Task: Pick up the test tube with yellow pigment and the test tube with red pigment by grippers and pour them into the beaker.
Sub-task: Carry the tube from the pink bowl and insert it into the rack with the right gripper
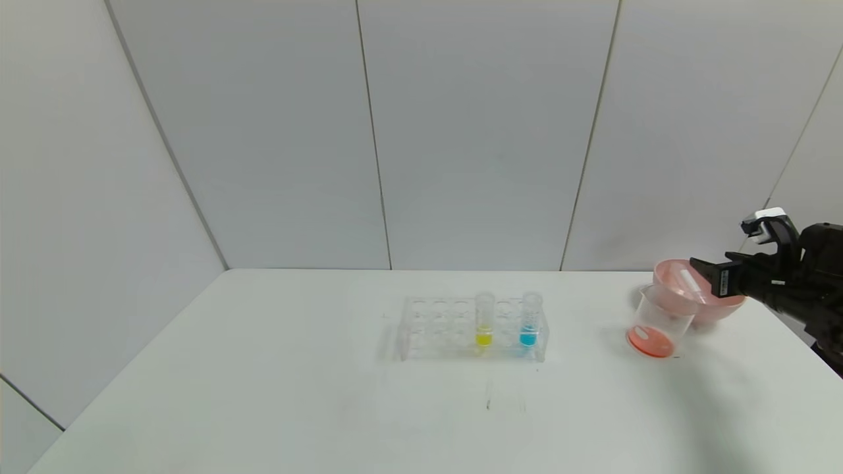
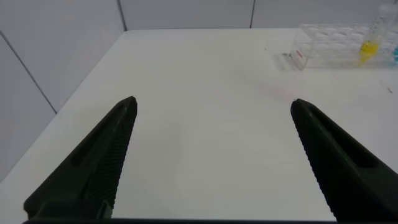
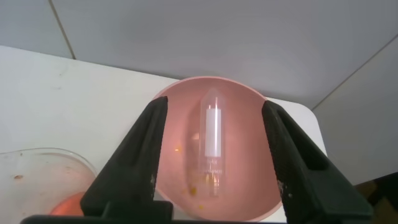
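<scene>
My right gripper [image 3: 214,146] hung over the pink bowl [image 3: 180,118], fingers spread around the emptied tube [image 3: 212,143] lying inside; red already coloured the beaker [image 1: 658,322]; left gripper [image 2: 211,112] open, idle

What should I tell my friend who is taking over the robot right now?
Right gripper: open, above the pink bowl, where an emptied tube lies.
Left gripper: open, idle over bare table.
Beaker: holds red liquid, beside the bowl.
Test tube with yellow pigment: upright in the rack, next to the blue tube.
Done: red poured. Left: pour yellow.
</scene>
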